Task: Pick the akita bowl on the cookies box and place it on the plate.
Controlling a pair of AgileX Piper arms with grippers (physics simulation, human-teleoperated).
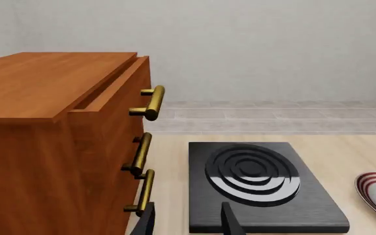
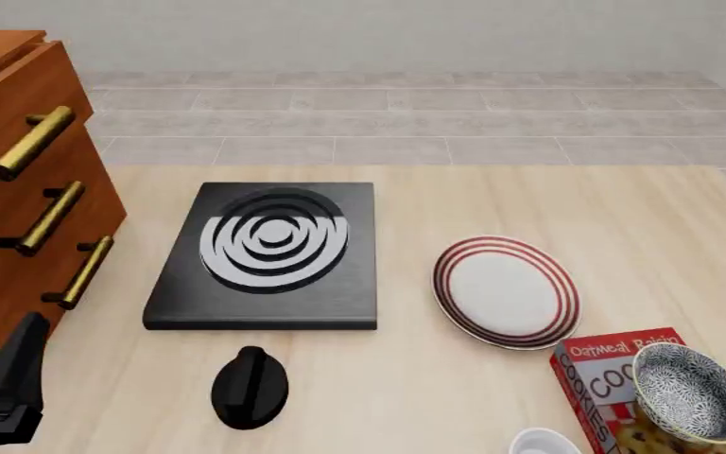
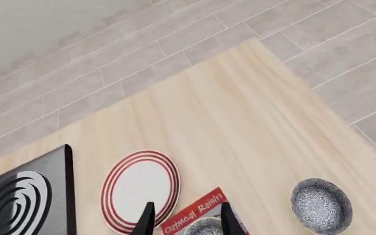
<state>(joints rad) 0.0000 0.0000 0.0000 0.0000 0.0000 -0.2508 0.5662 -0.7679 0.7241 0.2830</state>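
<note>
1. Pale wood tabletop, tiled floor beyond: the akita bowl (image 2: 691, 392) sits upright on the right part of the cookies box (image 2: 603, 383), at the table's near right corner.
2. The right gripper (image 3: 186, 220) hangs above that bowl, fingers apart and holding nothing. The left gripper (image 1: 189, 225), also spread and empty, faces the stove (image 1: 260, 183) close in front of it.
3. The plate (image 2: 506, 291) lies bare at about 10 o'clock from the bowl, just beyond the box, with open table between them.
4. Risk one: a second speckled bowl (image 3: 320, 205) rests on the table beside the box, seen only from the right wrist. A descent drifting that way would likely take the wrong dish.
5. Risk two: a pinch on the thin rim could slip or tip the bowl, and a low finger could shove the flat box.
6. A plain white bowl (image 2: 546, 443) stands at 8 o'clock from the bowl, close enough to be clipped on the swing.
7. Well clear to the left are a black knob-shaped object (image 2: 250, 388) and a wooden drawer cabinet (image 2: 10, 208).
</note>
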